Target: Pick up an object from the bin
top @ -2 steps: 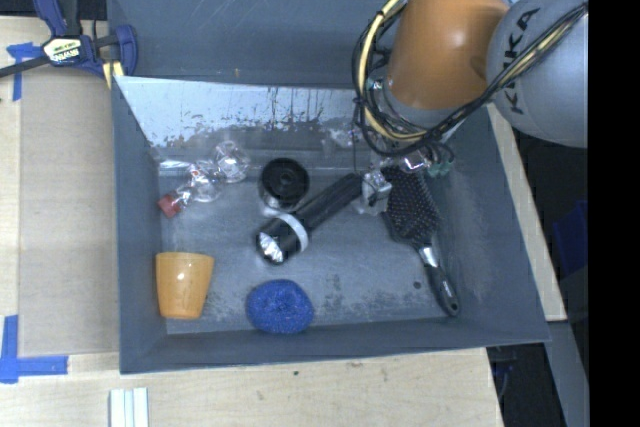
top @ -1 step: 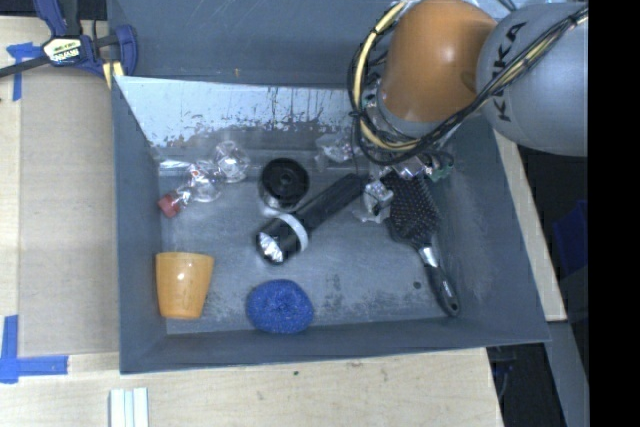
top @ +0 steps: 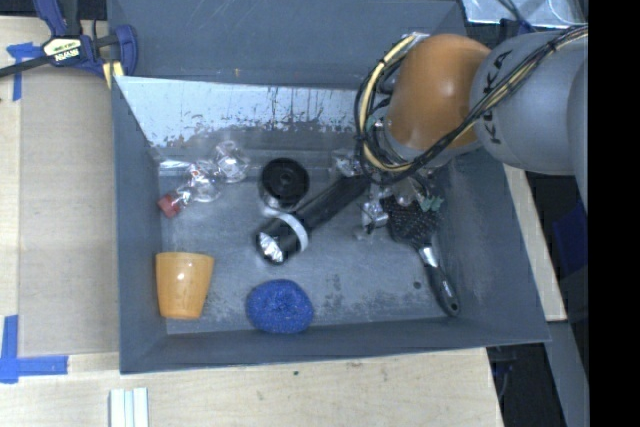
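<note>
My gripper (top: 376,212) is low in the bin's right half, under the arm's orange cover. Right beside it, partly under it, lies a black hairbrush (top: 425,250); the bristled head is at the gripper and the handle points toward the bin's front right corner. A black flashlight (top: 308,218) lies slantwise just left of the gripper, with its lens end toward the front left and its tail end close to the gripper. A black round cap (top: 284,180) sits behind the flashlight.
A blue scrubber ball (top: 280,306) and an orange cup (top: 184,283) rest along the front wall on the left. Crumpled clear wrap with a red bit (top: 195,180) lies at the back left. The arm and its cables hang over the bin's right back corner.
</note>
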`<action>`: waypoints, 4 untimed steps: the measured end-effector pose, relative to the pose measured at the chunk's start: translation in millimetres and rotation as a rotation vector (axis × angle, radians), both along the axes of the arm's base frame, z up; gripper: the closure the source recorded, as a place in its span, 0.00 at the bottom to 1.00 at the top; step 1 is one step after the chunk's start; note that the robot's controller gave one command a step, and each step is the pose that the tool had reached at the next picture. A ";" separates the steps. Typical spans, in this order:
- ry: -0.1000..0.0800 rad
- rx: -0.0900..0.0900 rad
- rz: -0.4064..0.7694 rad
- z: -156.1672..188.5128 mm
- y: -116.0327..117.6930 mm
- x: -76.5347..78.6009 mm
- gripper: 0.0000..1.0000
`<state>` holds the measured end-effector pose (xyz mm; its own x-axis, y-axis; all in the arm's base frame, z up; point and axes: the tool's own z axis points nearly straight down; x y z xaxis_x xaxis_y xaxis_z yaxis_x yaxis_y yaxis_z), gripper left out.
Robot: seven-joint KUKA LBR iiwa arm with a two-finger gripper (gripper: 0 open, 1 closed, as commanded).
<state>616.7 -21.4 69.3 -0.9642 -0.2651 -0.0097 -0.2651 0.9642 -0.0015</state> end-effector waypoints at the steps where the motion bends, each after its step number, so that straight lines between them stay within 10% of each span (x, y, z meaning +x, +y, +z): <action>1: 0.003 -0.001 0.155 1.9 5.0 -3.0 1.00; 4: 0.013 0.001 0.153 32.3 5.5 -6.0 1.00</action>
